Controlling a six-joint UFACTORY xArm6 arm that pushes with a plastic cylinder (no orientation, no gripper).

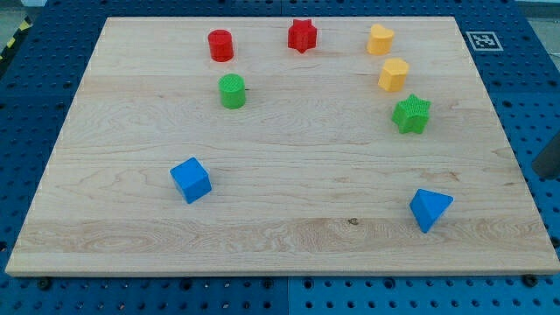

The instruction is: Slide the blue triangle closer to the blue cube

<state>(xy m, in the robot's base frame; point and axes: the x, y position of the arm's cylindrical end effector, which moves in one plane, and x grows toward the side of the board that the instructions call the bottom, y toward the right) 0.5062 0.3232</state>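
The blue triangle (430,209) lies near the board's bottom right. The blue cube (191,180) lies at the lower left, far from the triangle, with bare wood between them. A dark rod end shows at the view's right edge, off the board; my tip (540,172) is right of and a little above the blue triangle, well apart from it and touching no block.
On the wooden board (280,236), a red cylinder (220,45), a red star (302,36) and a yellow block (380,39) line the top. A second yellow block (393,74), a green star (411,115) and a green cylinder (232,91) sit lower.
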